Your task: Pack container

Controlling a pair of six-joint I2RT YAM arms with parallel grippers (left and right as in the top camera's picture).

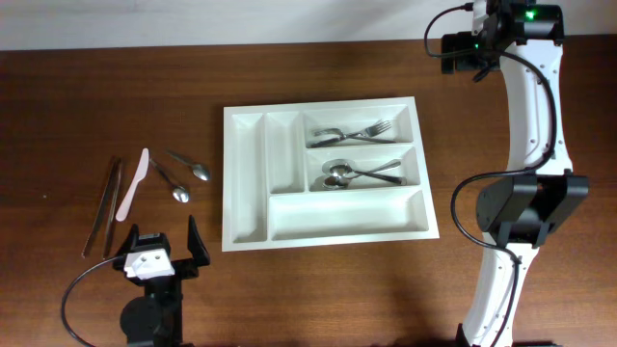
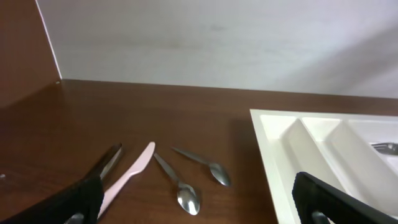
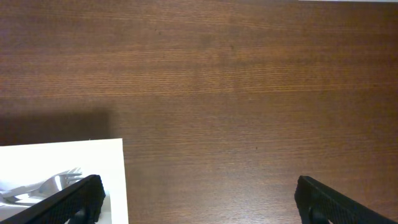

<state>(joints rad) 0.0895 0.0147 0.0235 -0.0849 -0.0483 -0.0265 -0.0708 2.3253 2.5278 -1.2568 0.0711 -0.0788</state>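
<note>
While both arms are held back from the work, the dark brown wooden table (image 1: 77,106) is seen with the large white rectangular plastic container (image 1: 247,183) at its middle. Steel forks (image 1: 364,133) are laid in the container's far right compartment and further steel cutlery (image 1: 339,172) in the one below. Its long near compartment and its two narrow left ones are bare. The left gripper (image 1: 162,249) is parked near the container's near-left corner and the right gripper (image 3: 199,199) beyond its far-right corner. The jaws of each are spread wide and nothing is held. Left of the container, a pair of dark brown chopsticks (image 1: 104,205), a pale pink plastic knife (image 1: 133,185) and two small steel spoons (image 1: 179,193) are seen loose. Packing is judged partly done. A reach by the left gripper to one loose piece is called for next, with its fingers lowered astride the thin handle.
</note>
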